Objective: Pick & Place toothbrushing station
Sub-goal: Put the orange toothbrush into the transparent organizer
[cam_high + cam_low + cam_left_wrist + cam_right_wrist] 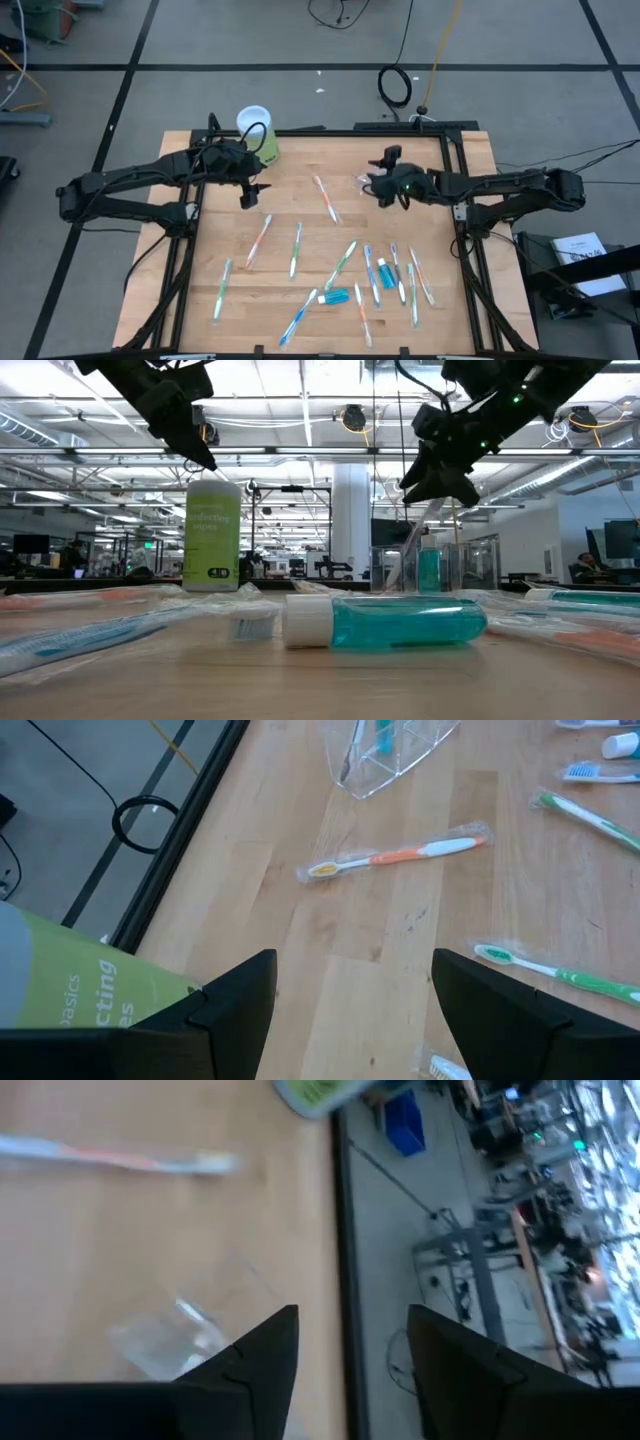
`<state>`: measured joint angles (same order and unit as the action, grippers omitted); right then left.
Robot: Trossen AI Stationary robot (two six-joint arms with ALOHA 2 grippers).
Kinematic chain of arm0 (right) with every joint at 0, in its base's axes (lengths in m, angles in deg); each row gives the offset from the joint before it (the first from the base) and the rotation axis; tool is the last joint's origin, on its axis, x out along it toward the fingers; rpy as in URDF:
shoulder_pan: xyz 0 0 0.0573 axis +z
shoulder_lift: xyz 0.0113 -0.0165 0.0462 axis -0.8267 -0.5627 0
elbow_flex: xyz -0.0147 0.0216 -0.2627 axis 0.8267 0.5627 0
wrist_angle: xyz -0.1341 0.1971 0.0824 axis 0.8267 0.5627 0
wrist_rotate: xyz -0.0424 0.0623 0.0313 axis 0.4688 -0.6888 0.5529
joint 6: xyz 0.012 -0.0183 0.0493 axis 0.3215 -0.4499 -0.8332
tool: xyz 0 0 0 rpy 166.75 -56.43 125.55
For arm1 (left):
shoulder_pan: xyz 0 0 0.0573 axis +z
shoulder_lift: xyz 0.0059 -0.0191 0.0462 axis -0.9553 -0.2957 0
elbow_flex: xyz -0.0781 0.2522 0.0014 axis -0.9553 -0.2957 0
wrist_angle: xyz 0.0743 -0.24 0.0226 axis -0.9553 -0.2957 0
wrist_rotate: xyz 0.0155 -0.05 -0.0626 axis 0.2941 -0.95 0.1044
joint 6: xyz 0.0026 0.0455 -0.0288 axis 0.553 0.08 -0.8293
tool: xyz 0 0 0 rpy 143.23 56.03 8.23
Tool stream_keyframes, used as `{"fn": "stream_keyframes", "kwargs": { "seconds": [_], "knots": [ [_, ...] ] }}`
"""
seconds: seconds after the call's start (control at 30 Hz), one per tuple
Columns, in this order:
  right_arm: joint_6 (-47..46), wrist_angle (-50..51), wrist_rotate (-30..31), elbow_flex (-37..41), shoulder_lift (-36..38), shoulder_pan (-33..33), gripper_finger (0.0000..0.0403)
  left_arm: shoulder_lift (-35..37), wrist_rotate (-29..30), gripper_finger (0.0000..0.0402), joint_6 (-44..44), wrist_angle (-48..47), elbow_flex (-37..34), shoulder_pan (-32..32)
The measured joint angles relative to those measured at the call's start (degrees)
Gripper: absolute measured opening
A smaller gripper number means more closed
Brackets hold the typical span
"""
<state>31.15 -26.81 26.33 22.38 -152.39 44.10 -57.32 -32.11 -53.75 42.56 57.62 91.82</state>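
The small clear cup (pixel 363 181) sits on the wooden table, right of its middle. It holds a thin toothbrush and something blue (pixel 430 570). My right gripper (pixel 375 187) hovers just above and beside it, open, with nothing between its fingers (pixel 350 1370); the cup (pixel 190 1330) shows off to one finger's side. Many wrapped toothbrushes lie flat across the table's near half (pixel 345 265), and one orange-and-white brush (pixel 400 853) lies nearer the cup. Two short blue toothpaste tubes (pixel 385 272) lie among them. My left gripper (pixel 249 195) hangs open over the far left, next to the green canister.
A light-green canister with a white lid (pixel 265 148) stands upright at the table's far left, close to my left gripper (pixel 350 1010). A black frame rail (pixel 460 170) borders the table on the right. A blue tube (pixel 400 622) lies near the front edge.
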Motion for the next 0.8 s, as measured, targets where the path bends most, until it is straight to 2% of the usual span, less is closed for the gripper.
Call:
{"fn": "stream_keyframes", "kwargs": {
  "seconds": [0.3,0.4,0.57,0.67,0.8],
  "knots": [
    [2.8,-0.1,0.1,0.0,0.0,-7.8,0.0166,0.0,0.0,0.0271,0.0,0.0,0.0,0.0],
    [5.4,-0.9,1.5,0.0,0.0,-8.3,0.0163,0.0,0.0,0.0271,0.0,0.0,0.0,0.0],
    [6.7,-8.7,4.4,0.0,0.2,-6.3,0.0158,0.0,0.0,0.0271,0.0,0.0,0.0,0.0],
    [3.1,-13.0,4.2,0.0,0.2,-3.2,0.0157,0.0,0.0,0.0271,0.0,0.0,0.0,0.0],
    [-9.6,-11.6,1.2,0.0,0.2,2.0,0.0157,0.0,0.0,0.0271,0.0,0.0,0.0,0.0]
  ]
}}
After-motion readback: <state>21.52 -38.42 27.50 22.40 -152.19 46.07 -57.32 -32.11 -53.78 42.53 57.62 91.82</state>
